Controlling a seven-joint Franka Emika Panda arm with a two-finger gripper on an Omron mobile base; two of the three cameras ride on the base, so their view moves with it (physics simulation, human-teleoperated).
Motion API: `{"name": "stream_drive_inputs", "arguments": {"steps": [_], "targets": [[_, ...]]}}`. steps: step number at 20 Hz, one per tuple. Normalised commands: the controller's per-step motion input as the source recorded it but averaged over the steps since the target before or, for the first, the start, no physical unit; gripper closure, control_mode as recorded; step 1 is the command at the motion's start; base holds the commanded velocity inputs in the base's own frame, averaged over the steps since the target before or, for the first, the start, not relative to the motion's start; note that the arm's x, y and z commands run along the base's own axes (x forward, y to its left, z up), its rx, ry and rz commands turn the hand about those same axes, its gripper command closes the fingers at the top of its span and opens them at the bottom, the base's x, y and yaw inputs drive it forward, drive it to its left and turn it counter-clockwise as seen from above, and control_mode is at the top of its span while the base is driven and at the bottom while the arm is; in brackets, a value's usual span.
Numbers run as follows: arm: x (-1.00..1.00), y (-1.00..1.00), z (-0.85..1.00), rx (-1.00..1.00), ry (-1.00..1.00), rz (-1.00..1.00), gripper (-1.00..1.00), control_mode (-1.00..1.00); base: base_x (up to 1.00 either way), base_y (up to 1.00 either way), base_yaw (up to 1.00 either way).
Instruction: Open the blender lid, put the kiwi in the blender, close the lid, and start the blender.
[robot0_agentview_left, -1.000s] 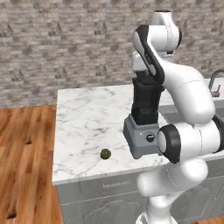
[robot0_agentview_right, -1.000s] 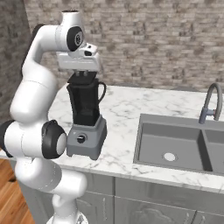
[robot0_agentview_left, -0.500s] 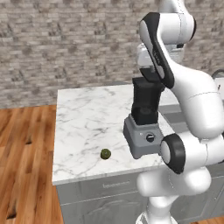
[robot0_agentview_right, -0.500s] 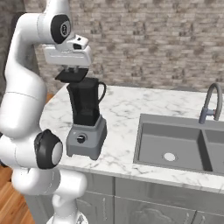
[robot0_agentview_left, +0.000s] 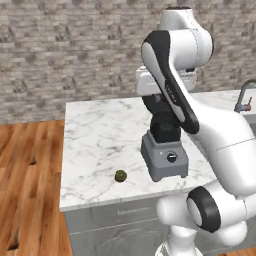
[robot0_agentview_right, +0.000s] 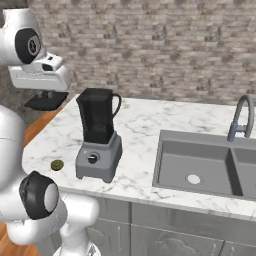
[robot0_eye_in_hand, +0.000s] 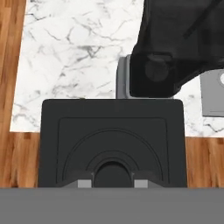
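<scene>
The blender (robot0_agentview_right: 99, 135) stands on the marble counter, its black jar open at the top and its grey base carrying a round knob (robot0_agentview_right: 92, 159). My gripper (robot0_agentview_right: 47, 95) hangs left of the jar at about rim height, shut on the blender lid (robot0_agentview_right: 46, 101), a flat black slab held level. From the hand, the lid (robot0_eye_in_hand: 111, 140) lies just beyond my gripper (robot0_eye_in_hand: 112, 181), whose fingertips (robot0_eye_in_hand: 84, 183) clamp the raised grip at its middle, and the open jar (robot0_eye_in_hand: 175, 48) sits past it. The kiwi (robot0_agentview_left: 120, 175) (robot0_agentview_right: 57, 164) rests on the counter left of the blender base (robot0_agentview_left: 165, 159), near the front edge.
A steel sink (robot0_agentview_right: 200, 167) with a curved faucet (robot0_agentview_right: 241, 120) is set into the counter right of the blender. A brick wall (robot0_agentview_right: 165, 45) backs the counter. The counter's left end (robot0_agentview_left: 67, 160) drops to a wooden floor (robot0_agentview_left: 30, 180).
The arm has lifted the lid off the jar and carried it up and to the left, so the jar's top now stands open. Blender and kiwi have not moved.
</scene>
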Motion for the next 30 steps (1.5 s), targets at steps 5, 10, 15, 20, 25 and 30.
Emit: {"name": "stream_drive_inputs", "arguments": {"steps": [5, 10, 15, 20, 25, 30], "targets": [[-0.22, 0.99, -0.48, 0.0, 0.04, -0.03, 1.0, -1.0, 0.0, 0.0, 0.0], [0.01, 1.0, -0.59, -0.03, 0.1, -0.05, 1.0, -1.0, 0.0, 0.0, 0.0], [0.3, 1.0, -0.57, -0.07, 0.13, -0.02, 1.0, -1.0, 0.0, 0.0, 0.0], [0.49, 0.64, -0.79, -0.07, 0.04, -0.03, 1.0, -1.0, 0.0, 0.0, 0.0], [0.48, 0.09, -0.88, 0.0, 0.0, 0.0, 1.0, -1.0, 0.0, 0.0, 0.0], [0.41, 0.09, -0.74, 0.0, 0.0, 0.0, 1.0, -1.0, 0.0, 0.0, 0.0]]}}
